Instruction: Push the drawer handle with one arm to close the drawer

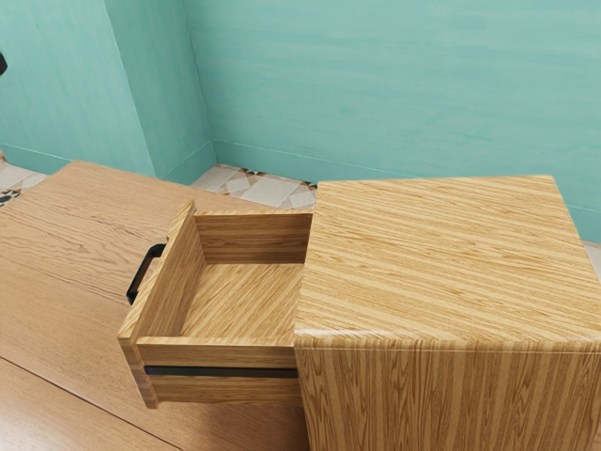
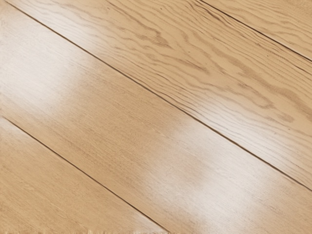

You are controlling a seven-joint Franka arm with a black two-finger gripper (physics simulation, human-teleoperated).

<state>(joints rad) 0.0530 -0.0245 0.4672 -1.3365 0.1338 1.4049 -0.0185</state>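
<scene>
At the exterior view's left edge, high up, a small black piece of my gripper (image 1: 2,64) shows, well away from the drawer and its handle. The wooden drawer (image 1: 246,291) stands pulled out of the cabinet (image 1: 441,263) toward the exterior view's left, its inside bare. On its front panel is a black bar handle (image 1: 145,274), with nothing touching it. Below my hand, the wrist view has bare wooden planks of the table (image 2: 122,102).
The wooden table (image 1: 84,235) extends beyond the drawer front toward the exterior view's left. Behind it are a teal wall (image 1: 376,85) and a patterned floor (image 1: 268,188). The cabinet's near top edge borders the drawer opening.
</scene>
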